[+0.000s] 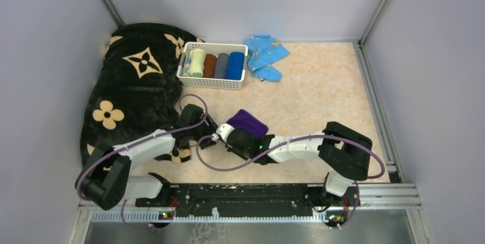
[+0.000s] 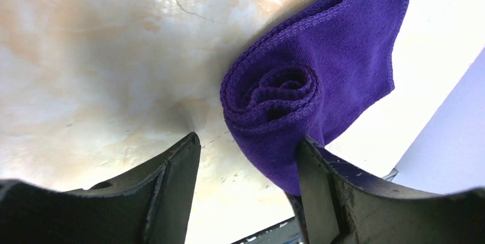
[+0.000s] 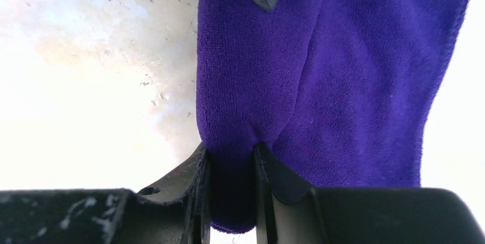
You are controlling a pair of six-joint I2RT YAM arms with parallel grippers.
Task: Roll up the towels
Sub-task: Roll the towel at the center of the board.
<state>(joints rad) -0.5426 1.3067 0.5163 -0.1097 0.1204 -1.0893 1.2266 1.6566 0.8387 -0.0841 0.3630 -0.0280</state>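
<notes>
My right tool is clamped on one end of the purple towel, which lies half-rolled at mid-table. My left tool stands open at its spiral end. Rolling looks unfinished; next, wind toward the loose flap at one o'clock. The basket waits at eleven.

The left hand gapes above the table, a finger against the spiral end of the rolled purple towel.
</notes>
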